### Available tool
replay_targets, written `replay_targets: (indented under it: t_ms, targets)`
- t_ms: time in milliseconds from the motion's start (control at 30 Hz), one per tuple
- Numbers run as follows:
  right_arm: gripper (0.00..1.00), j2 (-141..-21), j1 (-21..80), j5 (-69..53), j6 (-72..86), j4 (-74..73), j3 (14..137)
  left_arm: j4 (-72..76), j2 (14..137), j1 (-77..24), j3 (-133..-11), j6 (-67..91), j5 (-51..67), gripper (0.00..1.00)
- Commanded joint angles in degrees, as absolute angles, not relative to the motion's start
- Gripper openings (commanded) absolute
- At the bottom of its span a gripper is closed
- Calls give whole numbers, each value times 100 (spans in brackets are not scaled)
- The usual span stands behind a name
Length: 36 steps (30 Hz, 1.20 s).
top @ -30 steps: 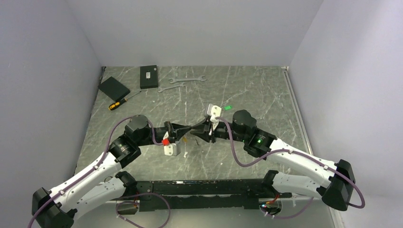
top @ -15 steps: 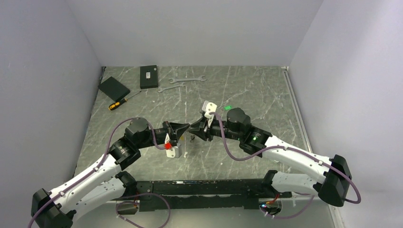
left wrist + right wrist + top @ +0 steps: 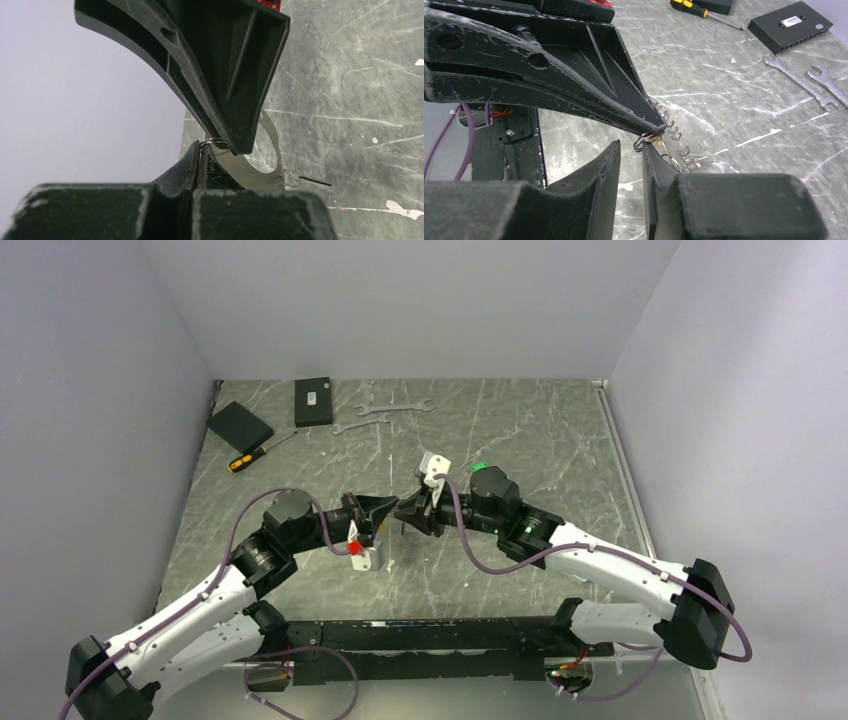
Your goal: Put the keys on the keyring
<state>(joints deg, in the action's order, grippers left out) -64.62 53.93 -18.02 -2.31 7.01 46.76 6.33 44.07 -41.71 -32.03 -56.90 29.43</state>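
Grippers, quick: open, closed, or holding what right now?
Left gripper: closed on the small silvery wire ring.
Right gripper: fingers slightly apart; whether it grips anything cannot be told.

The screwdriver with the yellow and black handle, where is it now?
In the top view, the yellow-and-black-handled screwdriver lies at the far left of the grey marbled table, beside the flat black square pad and near the black rectangular box.

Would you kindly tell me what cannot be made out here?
- Top view: the keyring is too small to see where the left gripper and right gripper meet.
- Top view: the green tag is half covered by the right arm.
- Right wrist view: the keys run behind that gripper's own finger; contact unclear.
- Left wrist view: the right gripper hides most of the keys.
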Motion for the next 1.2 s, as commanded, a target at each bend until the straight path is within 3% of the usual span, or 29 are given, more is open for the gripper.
replay_targets:
  t_ms: [0, 300, 433, 533, 567, 633, 667, 933, 1067, 1167]
  targets:
    - [25, -6564, 5414, -1622, -168, 1112, 4821, 1088, 4416, -4190, -3258, -5747, 2905, 0]
    - [19, -6529, 5414, -1120, -184, 1690, 4646, 1068, 4454, -4190, -3285, -5631, 2902, 0]
    - [1, -6532, 5414, -941, -246, 1888, 4523, 1019, 4448, -4198, -3275, -5599, 2909, 0]
    - [0, -6511, 5416, -977, -494, 2011, 4350, 771, 4427, -4197, -3312, -5703, 3041, 0]
    - [0, -6471, 5417, -1061, -641, 2094, 4240, 633, 4425, -4193, -3347, -5739, 3101, 2]
    - [0, -6330, 5414, -1275, -947, 2364, 3935, 421, 4411, -4195, -3389, -5761, 3184, 20]
    - [0, -6254, 5414, -1336, -1061, 2493, 3787, 369, 4400, -4199, -3405, -5724, 3202, 25]
    - [0, -6059, 5414, -1439, -1384, 3421, 2998, 185, 4042, -4200, -3450, -4774, 2729, 41]
    - [0, -6137, 5472, -1170, -1477, 4165, 2568, 413, 3793, -4194, -3325, -3457, 2220, 48]
    - [0, -6207, 5664, -599, -1911, 4604, 2330, 1011, 3692, -4193, -3076, -1528, 1613, 48]
